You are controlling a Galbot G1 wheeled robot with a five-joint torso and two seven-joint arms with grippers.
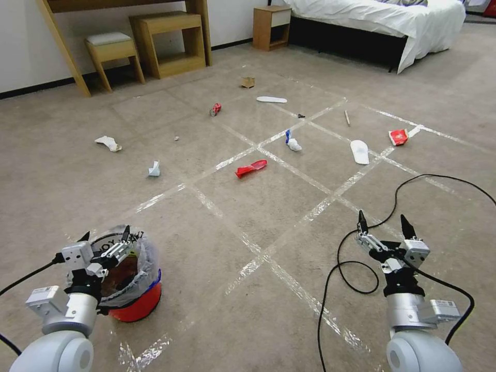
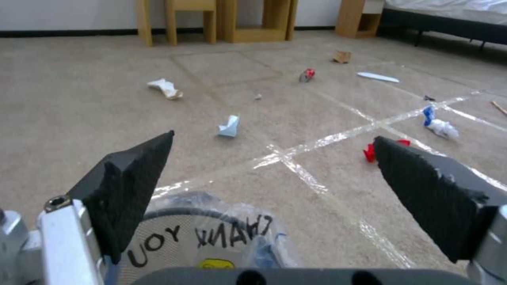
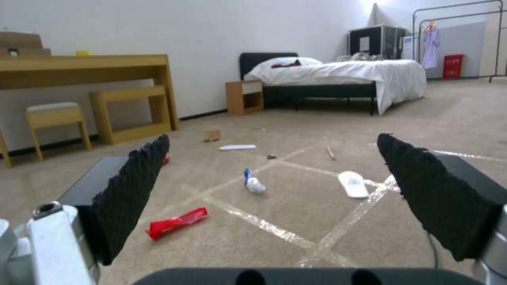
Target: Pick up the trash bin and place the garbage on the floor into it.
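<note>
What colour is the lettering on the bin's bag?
Black, on the clear bag lining the red bin; clearest in the left wrist view.

Bedroom, bed, nightstand, desk

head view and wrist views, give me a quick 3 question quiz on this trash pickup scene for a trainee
1. True or false: the trash bin already stands upright on the floor, lined with a clear bag.
2. Multiple choice: the left gripper is
A. hovering above the bin's rim, jaws open
B. shut on the red wrapper
C. resting on the bed
3. Fill in: the right gripper has its jaws ____ and holds nothing.

Key
1. True.
2. A. Its jaws are spread over the bag's black lettering in the left wrist view.
3. Open.
</note>
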